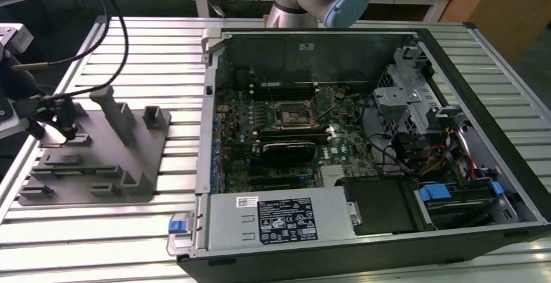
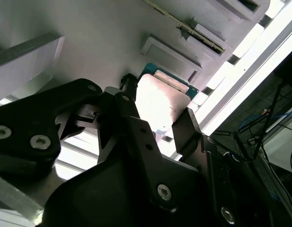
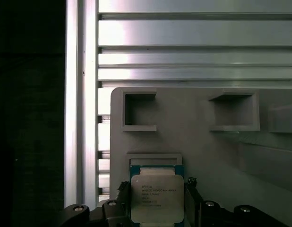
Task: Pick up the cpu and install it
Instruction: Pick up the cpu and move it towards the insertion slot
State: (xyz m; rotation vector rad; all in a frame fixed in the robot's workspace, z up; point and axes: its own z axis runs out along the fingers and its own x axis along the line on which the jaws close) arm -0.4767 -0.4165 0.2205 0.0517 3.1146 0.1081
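The cpu (image 3: 157,198), a flat square chip with a silvery top plate and a thin green rim, sits between my gripper's (image 3: 157,191) two black fingers (image 3: 122,190). It hangs just over a shallow square recess at the edge of the grey fixture block (image 3: 193,142). In the second wrist view the cpu (image 2: 160,99) is clamped on two opposite edges by the gripper (image 2: 158,109). In the exterior view the gripper (image 1: 51,128) is at the far left over the fixture block (image 1: 95,160). The metal-framed motherboard socket (image 1: 291,114) lies inside the opened computer case (image 1: 482,135).
The fixture block carries upright posts (image 1: 116,112) and small pockets (image 3: 233,111). The ribbed metal table (image 1: 77,244) ends close beside the gripper. Inside the case are cables (image 1: 430,160), a power supply (image 1: 275,222) and a drive cage (image 1: 404,83).
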